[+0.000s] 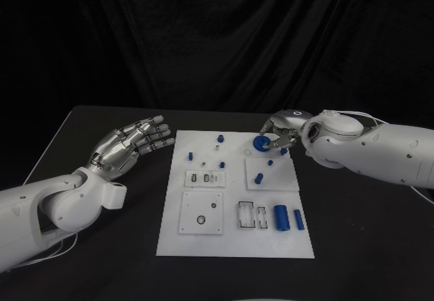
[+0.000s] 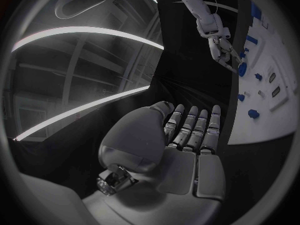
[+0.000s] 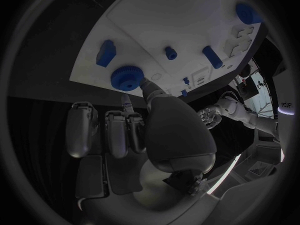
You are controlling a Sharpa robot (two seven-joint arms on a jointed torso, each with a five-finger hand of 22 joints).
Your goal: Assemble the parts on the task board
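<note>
Blue gear [image 1: 260, 143] is pinched by the right hand [image 1: 282, 130] over the task board [image 1: 237, 241]; left hand [image 1: 131, 144] is spread, empty, beside it.

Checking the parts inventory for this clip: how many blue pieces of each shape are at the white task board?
Blue toothed gear wheel, pinched by the right hand: 1
Long blue cylinders lying flat: 2
Small blue pegs and blocks: 6, one partly hidden
Total: 9
</note>
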